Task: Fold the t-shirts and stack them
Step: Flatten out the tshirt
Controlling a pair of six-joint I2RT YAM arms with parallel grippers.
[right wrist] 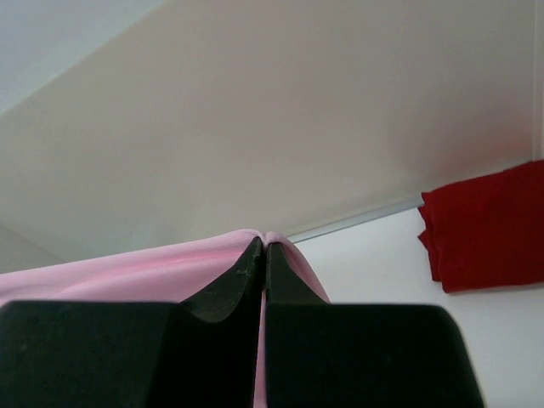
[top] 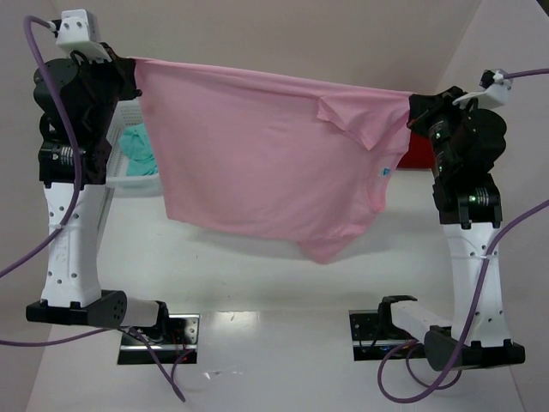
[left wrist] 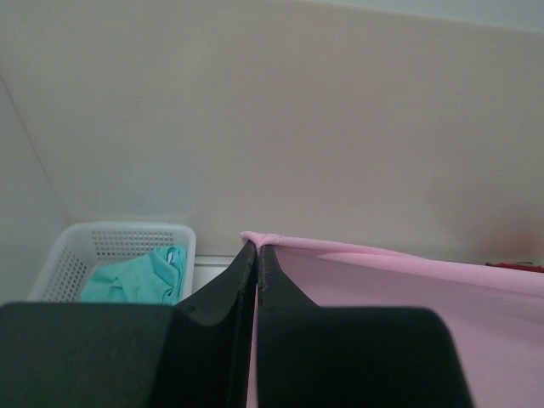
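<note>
1. The left pincer point(left wrist: 257, 248) is raised well above the desk point(top: 257, 287); its jaws are pressed together on one top corner of the pink t-shirt point(top: 257, 154); a small fold of pink cloth shows just past the fingertips in the left wrist view.
2. The right pincer point(right wrist: 263, 242) is also raised, and it is clamped on the opposite top corner of the same shirt; pink cloth bulges over its tips in the right wrist view.
3. The pink t-shirt hangs between the two pincers, spread wide like a sheet on a line; its top edge slopes gently down from left to right; a sleeve flap folds over near the right end; the lower edge hangs unevenly, lowest right of centre; whether that lowest tip touches the desk, I cannot tell.
4. The teal t-shirt point(left wrist: 136, 279) lies crumpled inside the white mesh basket point(left wrist: 76, 251) at the far left of the desk, beyond the left arm point(top: 73, 240).
5. The red t-shirt point(right wrist: 484, 229) lies folded on the desk at the far right, beyond the right arm point(top: 472, 257), apart from the basket.
</note>
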